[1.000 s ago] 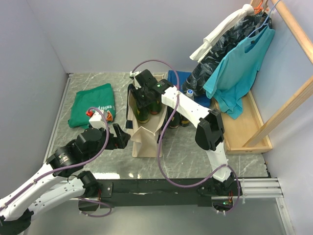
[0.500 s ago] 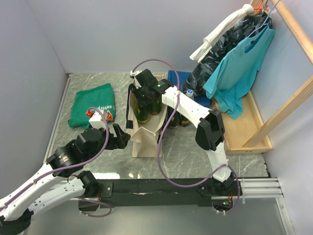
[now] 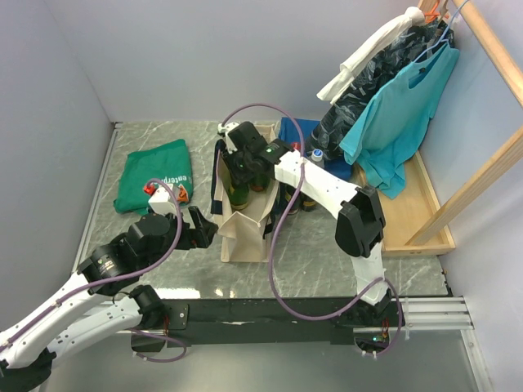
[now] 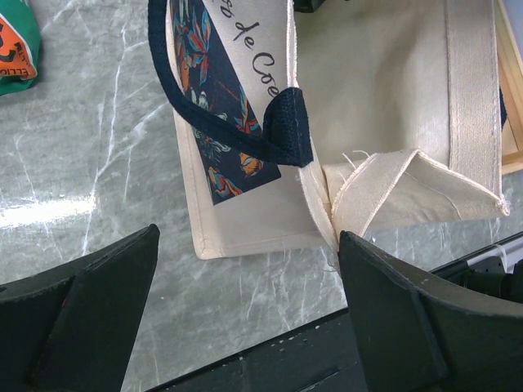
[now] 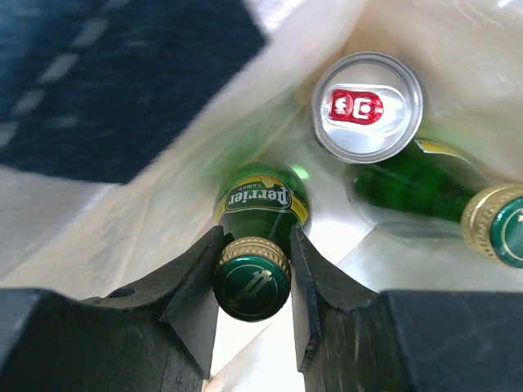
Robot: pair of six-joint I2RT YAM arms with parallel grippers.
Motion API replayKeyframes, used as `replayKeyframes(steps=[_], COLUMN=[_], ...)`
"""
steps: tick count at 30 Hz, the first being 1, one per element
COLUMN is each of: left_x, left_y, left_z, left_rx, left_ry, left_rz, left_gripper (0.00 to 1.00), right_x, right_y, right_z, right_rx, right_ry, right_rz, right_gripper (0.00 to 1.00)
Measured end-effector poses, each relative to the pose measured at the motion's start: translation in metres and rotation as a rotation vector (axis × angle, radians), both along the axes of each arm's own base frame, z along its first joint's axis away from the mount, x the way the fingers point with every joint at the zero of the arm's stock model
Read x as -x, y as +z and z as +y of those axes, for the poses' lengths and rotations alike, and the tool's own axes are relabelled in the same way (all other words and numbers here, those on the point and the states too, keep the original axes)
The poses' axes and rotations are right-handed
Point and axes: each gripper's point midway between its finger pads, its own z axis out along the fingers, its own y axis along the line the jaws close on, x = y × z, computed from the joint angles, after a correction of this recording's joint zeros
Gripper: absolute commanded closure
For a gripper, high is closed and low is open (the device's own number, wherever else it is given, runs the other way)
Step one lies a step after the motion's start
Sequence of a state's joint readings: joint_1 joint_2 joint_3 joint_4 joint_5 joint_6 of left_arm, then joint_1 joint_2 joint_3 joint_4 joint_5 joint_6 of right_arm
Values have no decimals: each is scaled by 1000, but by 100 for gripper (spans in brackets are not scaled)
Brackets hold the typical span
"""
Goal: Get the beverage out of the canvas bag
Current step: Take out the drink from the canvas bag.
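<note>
Right claw is down inside the bag, clenched on the neck of the Perrier bottle just under the cap. Left claw hangs wide open with nothing in it, the bag's near corner right in front of it; can't tell if they touch. What worries me: that's a thin, smooth neck, so a quick pull could let the bottle slip or swing. A can sits just beyond the claw and another green bottle off to its right, both close, so a tilted lift may knock them. Canvas hugs the claw's left side, and with nothing pinning the bag it might ride up or tip on the desk. Straight up looks like the only open room, with the navy handle flopping near the mouth.
</note>
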State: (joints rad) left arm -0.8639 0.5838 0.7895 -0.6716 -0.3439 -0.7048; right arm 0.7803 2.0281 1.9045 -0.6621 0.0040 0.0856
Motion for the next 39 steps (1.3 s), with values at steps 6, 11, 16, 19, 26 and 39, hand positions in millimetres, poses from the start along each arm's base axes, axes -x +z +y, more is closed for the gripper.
replayKeyframes(steps=[6,11,16,19,26,39], left_x=[0,0,0,0,0,1], left_y=[0,-1,-1,-1,0,2], left_z=[0,0,-1,-1,0,1], left_rx=[-2,-2,-2,-2,-1,5], left_ry=[0,-1,-2,-2,-1,1], left_rz=[1,2,2,2,1,-6], left_gripper=[4,4,4,4,4,4], right_x=[3,1,1,1,5,19], right_y=[4,13,21,23,28,76], right_z=[3,3,3,3,3,1], right_rx=[-4,-10,-14,-14,-10,-57], right_ry=[16,16,16,15,15,19], right_rz=[-20,-48,-72,-78,-85,-159], right_gripper=[100,100,100,100,100,100])
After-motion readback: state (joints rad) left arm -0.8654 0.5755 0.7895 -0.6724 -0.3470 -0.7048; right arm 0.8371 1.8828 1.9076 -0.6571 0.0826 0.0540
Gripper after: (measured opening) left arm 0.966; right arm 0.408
